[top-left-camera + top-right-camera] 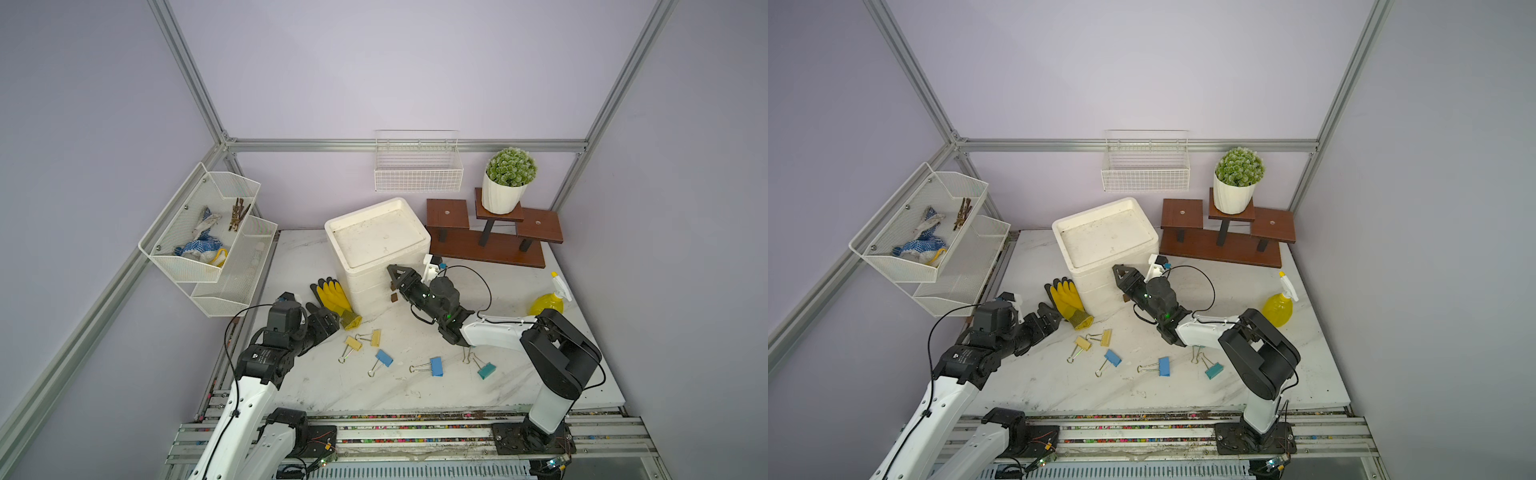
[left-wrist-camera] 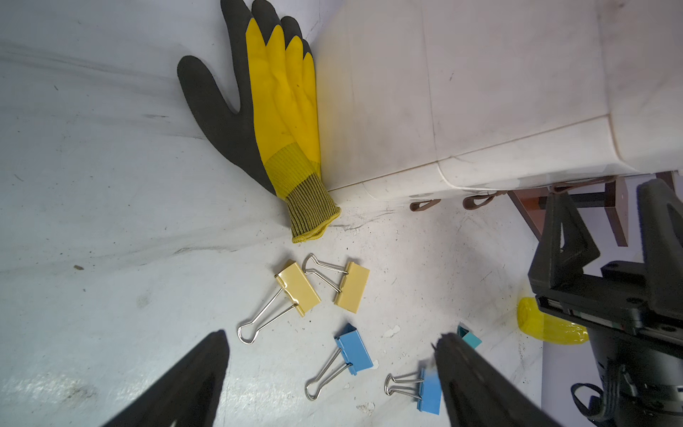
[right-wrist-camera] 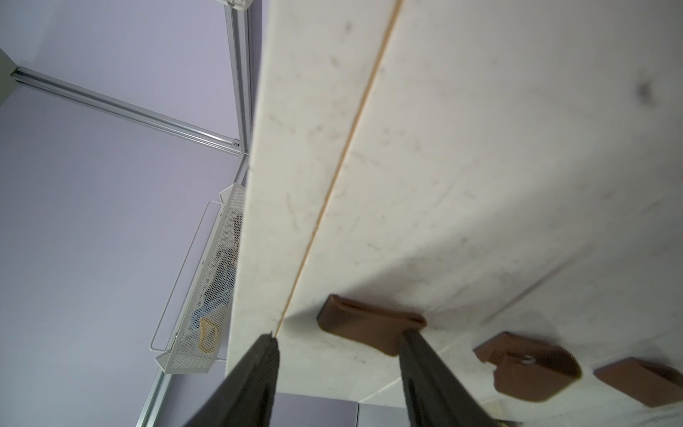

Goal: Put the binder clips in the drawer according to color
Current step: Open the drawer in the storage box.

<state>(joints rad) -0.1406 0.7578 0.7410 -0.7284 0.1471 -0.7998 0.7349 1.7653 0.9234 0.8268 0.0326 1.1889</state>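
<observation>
**Right gripper** (image 1: 393, 277): the jaws stand apart and hold nothing. The gripper is raised against the front face of the drawer (image 1: 365, 291), near its upper part. In the right wrist view the fingers (image 3: 258, 373) straddle one end of a brown tab handle (image 3: 366, 325). Whether either finger touches the tab cannot be told. Two more tab handles (image 3: 528, 369) sit farther along the same face. In the left wrist view the drawer fronts sit flush.

**Left gripper** (image 1: 325, 319): the fingers are spread and hold nothing. It hangs well above the table (image 1: 316, 386), off the front left corner of the drawer and near the cuff of the yellow-and-black glove (image 1: 332, 296). The glove lies against the left side of the drawer.

**Binder clips**: all visible ones lie on the table in front of the drawer.
- The two yellow binder clips (image 1: 353, 343) lie nearest its front left corner, just beside each other.
- The two blue binder clips (image 1: 384, 357) lie farther out from the front.
- One teal binder clip (image 1: 486, 370) lies out from the front right corner, beside the right forearm.
- Wire loops (image 1: 467, 356) show next to it from under that forearm. The body they belong to is hidden.

A yellow spray bottle (image 1: 546, 305) stands well to the right of the drawer.
</observation>
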